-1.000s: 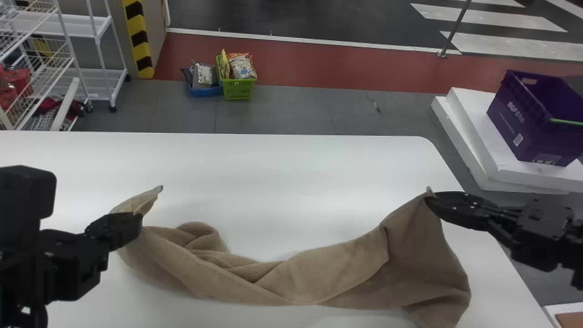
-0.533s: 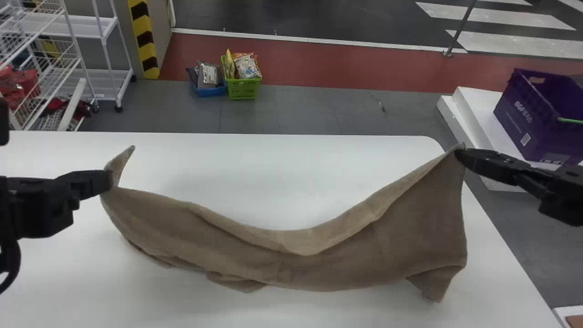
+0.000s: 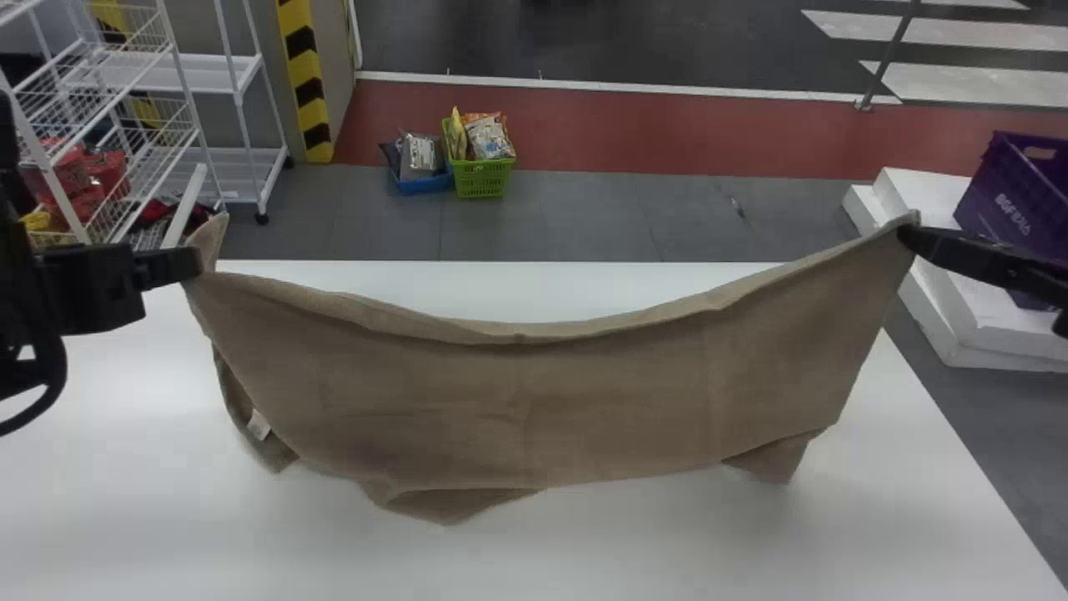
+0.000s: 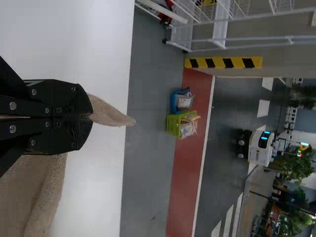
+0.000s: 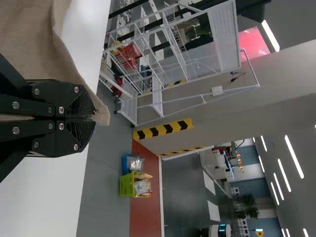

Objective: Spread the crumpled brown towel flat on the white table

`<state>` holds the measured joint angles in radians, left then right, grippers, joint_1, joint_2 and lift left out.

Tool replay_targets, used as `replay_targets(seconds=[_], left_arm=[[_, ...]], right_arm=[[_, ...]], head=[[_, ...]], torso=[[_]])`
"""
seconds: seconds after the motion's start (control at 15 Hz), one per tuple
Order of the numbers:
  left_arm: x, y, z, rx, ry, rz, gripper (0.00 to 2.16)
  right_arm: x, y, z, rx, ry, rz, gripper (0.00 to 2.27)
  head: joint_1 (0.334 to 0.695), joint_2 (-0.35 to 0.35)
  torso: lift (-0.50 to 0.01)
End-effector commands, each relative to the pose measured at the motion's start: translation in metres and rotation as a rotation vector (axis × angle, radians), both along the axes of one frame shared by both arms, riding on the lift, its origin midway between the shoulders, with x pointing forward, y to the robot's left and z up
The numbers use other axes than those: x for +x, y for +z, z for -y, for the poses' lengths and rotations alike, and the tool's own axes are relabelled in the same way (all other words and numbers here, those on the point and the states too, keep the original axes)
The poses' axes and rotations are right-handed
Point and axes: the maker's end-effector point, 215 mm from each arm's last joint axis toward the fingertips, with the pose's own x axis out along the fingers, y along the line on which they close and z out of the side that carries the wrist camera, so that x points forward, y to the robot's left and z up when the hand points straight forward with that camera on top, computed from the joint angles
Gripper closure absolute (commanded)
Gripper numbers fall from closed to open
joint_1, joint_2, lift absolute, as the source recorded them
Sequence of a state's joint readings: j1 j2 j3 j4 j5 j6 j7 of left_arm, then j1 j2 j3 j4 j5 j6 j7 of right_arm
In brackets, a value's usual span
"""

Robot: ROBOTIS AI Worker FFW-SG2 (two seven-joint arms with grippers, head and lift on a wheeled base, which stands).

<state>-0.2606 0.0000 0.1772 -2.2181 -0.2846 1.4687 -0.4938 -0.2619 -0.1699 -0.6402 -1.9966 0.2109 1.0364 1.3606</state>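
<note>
On the robot's left, the left claw [image 3: 197,264] is closed, its two fingers pinched tight on the brown towel [image 3: 534,392] just in from one corner [image 4: 111,113], which pokes up past the fingertips. Below that grip a strip of edge dangles loose, a small pale label [image 3: 259,426] showing on it.

Across the middle the cloth hangs like a curtain above the white desk [image 3: 534,555], its top edge sagging gently between the two holds. Along the bottom, one flap [image 3: 455,503] is turned under; whether it touches the desktop I cannot tell.

Over at the right, another flap [image 3: 772,461] is folded near the lower hem, and the right claw [image 3: 906,235] is shut on the upper corner there, fingers clamped together.

The step in hand, I judge, is opening the crumple out in the air before laying it down. Next calls for a little more sideways tension, both ends level, then lowering so the hem lands first and the turned-under parts can drag out flat.
</note>
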Motion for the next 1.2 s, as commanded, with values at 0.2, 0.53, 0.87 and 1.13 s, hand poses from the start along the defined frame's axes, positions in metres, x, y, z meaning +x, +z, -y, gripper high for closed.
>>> replay_targets(seconds=[0.2, 0.53, 0.87, 1.13], left_arm=[[0.048, 0.014, 0.027, 0.03, -0.034, -0.02, 1.25], [0.081, 0.054, 0.019, 0.02, -0.011, 0.005, 1.25], [0.103, 0.061, 0.01, 0.016, 0.011, -0.02, 1.25], [0.107, 0.053, 0.001, 0.034, 0.029, -0.02, 1.25]], right_arm=[[0.029, 0.029, 0.025, 0.047, -0.01, 0.014, 1.12], [0.043, 0.066, 0.059, 0.143, -0.011, 0.06, 1.12], [0.055, 0.074, 0.074, 0.175, -0.01, 0.067, 1.12], [0.066, 0.063, 0.085, 0.141, -0.004, 0.079, 1.12]], head=[[0.562, -0.119], [0.499, -0.149], [0.442, -0.16], [0.441, -0.16]], torso=[[-0.123], [-0.123], [-0.123], [-0.123]])
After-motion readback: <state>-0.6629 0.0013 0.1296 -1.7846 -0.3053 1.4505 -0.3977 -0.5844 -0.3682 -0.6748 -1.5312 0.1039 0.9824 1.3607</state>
